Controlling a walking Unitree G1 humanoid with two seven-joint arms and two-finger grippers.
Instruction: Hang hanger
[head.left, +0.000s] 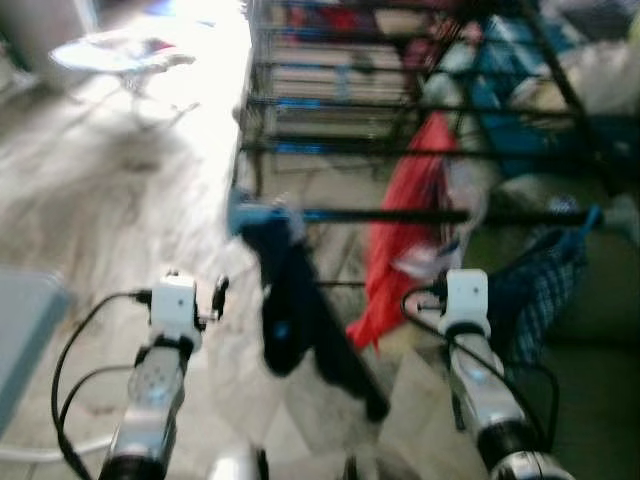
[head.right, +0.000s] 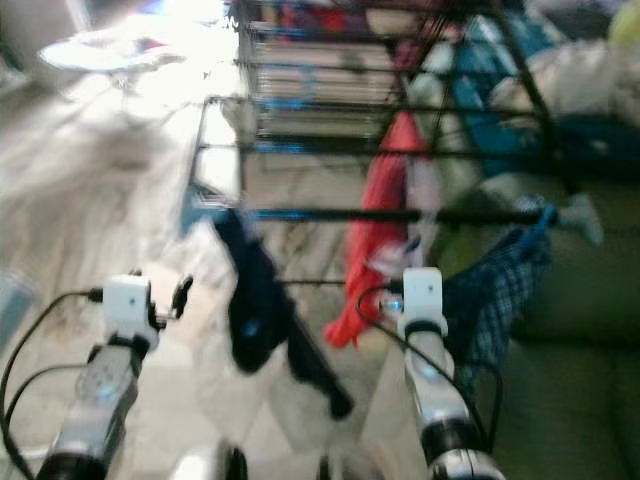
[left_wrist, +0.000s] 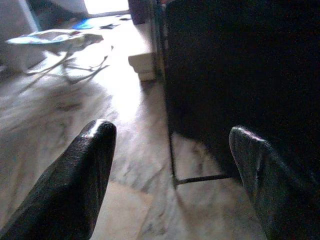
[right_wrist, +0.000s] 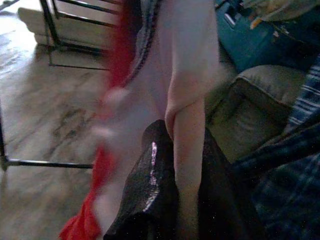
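A black drying rack stands before me with clothes on its rails. A red garment hangs from a pale hanger. My right gripper is shut on that hanger's lower part, just under the front rail; its wrist sits beside the red cloth. A dark navy garment hangs on the same rail to the left. My left gripper is open and holds nothing, low and left of the rack's corner. The head views are blurred.
A plaid cloth drapes off the rack's right end over a green sofa. A teal bag lies behind. A white baby bouncer stands far left on the marble floor. A grey-blue object sits at the left edge.
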